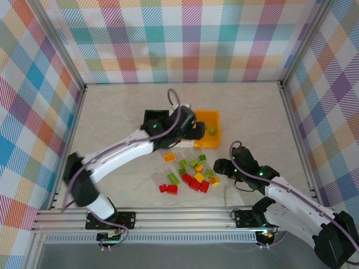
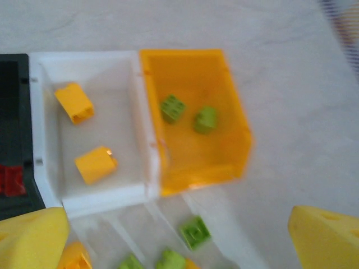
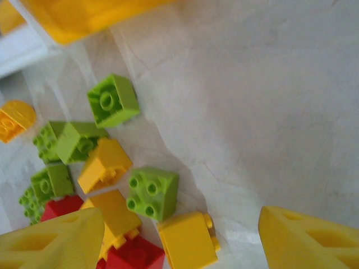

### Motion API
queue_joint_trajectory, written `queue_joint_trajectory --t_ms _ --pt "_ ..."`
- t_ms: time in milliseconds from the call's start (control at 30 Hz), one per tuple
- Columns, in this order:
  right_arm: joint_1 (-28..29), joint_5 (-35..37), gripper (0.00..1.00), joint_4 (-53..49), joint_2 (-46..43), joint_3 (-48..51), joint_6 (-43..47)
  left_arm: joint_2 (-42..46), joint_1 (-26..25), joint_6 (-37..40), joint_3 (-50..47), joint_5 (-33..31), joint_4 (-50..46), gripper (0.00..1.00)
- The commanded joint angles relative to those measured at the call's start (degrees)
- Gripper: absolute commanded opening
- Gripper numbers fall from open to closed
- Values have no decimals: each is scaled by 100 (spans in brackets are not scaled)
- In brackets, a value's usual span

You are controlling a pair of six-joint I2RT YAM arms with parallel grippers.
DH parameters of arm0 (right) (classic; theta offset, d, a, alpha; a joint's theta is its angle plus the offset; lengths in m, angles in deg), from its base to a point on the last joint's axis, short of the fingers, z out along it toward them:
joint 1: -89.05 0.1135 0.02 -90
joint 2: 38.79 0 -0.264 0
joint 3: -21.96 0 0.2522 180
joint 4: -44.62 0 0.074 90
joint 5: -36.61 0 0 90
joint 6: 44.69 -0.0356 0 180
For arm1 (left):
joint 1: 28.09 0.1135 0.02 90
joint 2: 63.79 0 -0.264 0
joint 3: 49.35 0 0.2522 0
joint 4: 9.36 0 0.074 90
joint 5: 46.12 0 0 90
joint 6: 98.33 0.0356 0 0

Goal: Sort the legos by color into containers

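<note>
Fingers (image 2: pixel 31 238) spread wide on our left gripper (image 2: pixel 179 241), nothing between them, and it hangs at the near side of the orange bin (image 2: pixel 238 140), where two green legos (image 2: pixel 173 107) lie on the floor. That reads to us as a drop-off pose. Touching that bin, the white bin (image 2: pixel 101 193) carries two yellow bricks (image 2: pixel 74 102), and the black bin (image 2: pixel 14 73) shows a red brick (image 2: pixel 11 180), so each colour has its home. Over on the other side, our right gripper (image 3: pixel 179 232) hovers parted and empty above the loose pile (image 1: pixel 190 174) on the tabletop (image 1: pixel 123 106). A green brick (image 3: pixel 152 192) and a yellow brick (image 3: pixel 188 241) sit below the gap, lined up, we'd say, for the next pick.
</note>
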Motion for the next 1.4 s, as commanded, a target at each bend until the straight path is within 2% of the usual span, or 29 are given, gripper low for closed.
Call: queue_joint_trajectory --t_ms 0,200,367,533,700,733,833,900,1033,1167,1367 --pt "349 -37 73 -222 1 102 -202 897 -224 -427 -1112 30 319 100" --pt "1086 443 73 -396 432 -54 -241 2291 -429 -1212 -3112 -53 365 100" --pt "1211 780 69 -477 1025 -187 -348 2999 -438 -1575 -3914 -81 354 100" --pt "1211 1292 62 -839 1379 -242 -598 3170 -438 -1633 -4026 -217 88 100" --pt "1006 1888 56 -1317 981 -230 -892 3358 -438 -1639 -4109 -272 98 100" --pt "943 1892 56 -1313 846 -211 -857 3372 -438 -1641 -4115 -271 91 100" --pt "928 1657 72 -927 373 -139 -432 3384 -438 -1637 -4114 -278 63 100" --pt "930 1469 78 -801 303 -163 -237 3397 -438 -1636 -4144 -268 76 100" --pt "914 1261 80 -702 901 -374 -33 3385 -438 -1655 -4206 -298 129 100" --pt "913 1378 80 -781 1684 -603 -469 3324 -438 -1669 -4227 -348 148 100" --pt "906 1489 78 -330 1790 -419 -1206 3327 -442 -1663 -4203 -362 125 100"
